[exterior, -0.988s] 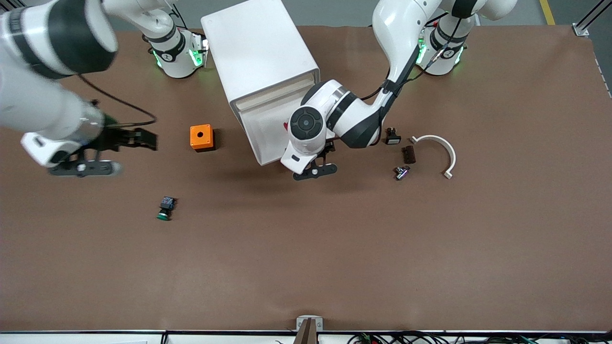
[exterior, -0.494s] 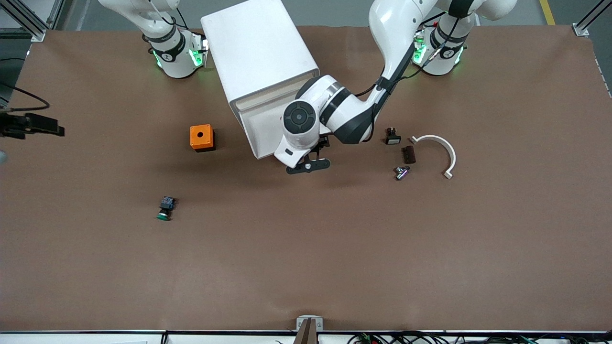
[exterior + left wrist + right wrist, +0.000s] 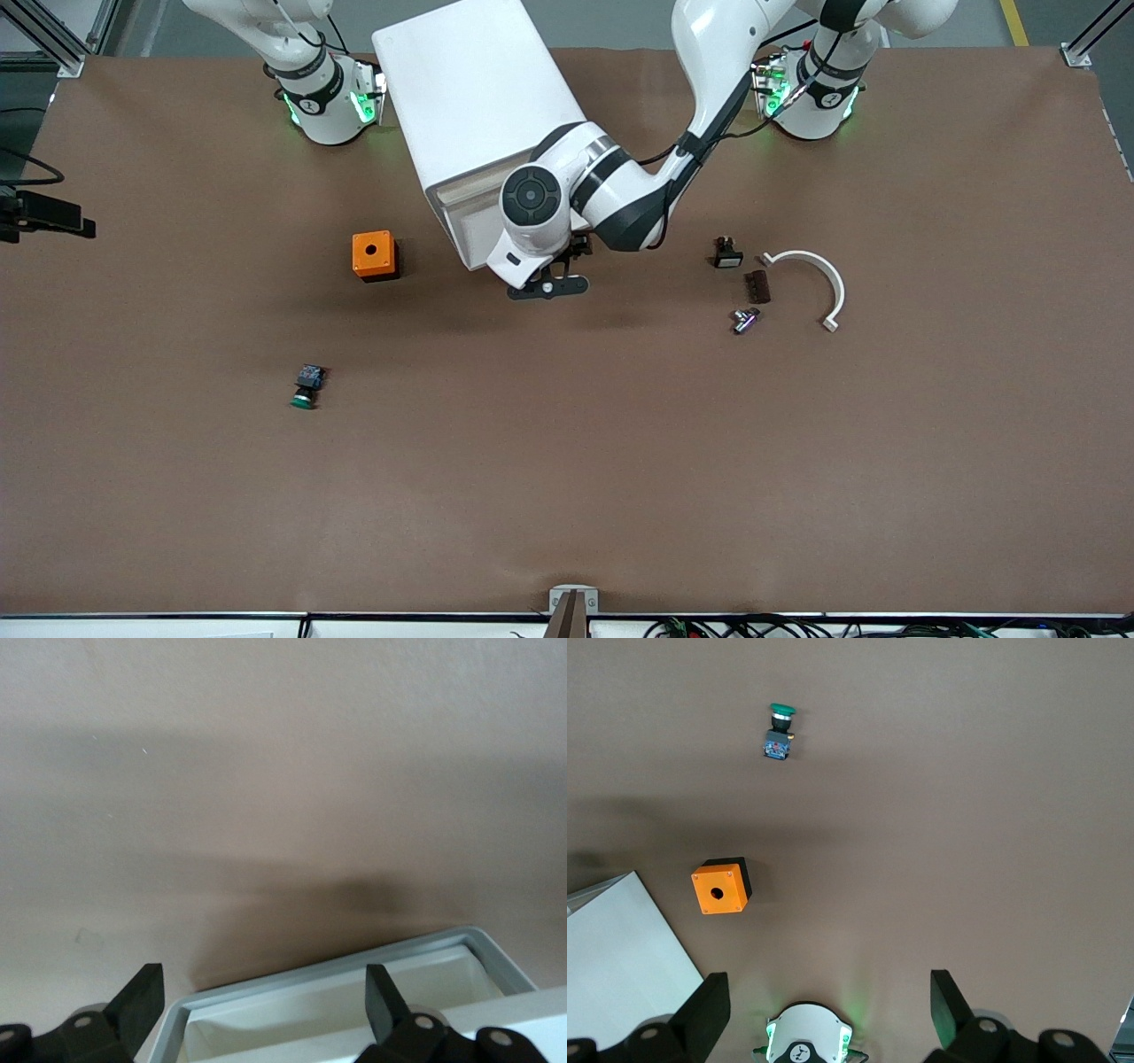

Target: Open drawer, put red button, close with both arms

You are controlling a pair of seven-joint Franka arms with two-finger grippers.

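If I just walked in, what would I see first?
Probably the big white cabinet between the two arm bases, its top drawer partly out. The left gripper is right at that drawer's front, fingers open. Next you'd spot the bright orange box beside the cabinet, toward the right arm's end, and the green button nearer the camera; the right gripper waits high above them, open.

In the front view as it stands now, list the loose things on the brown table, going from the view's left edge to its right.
Green-capped push button → orange square box with a round hole → small black switch block → dark brown ridged block → curved white plastic clamp. The small silver fitting overlaps the blocks in that order, so it is left out.
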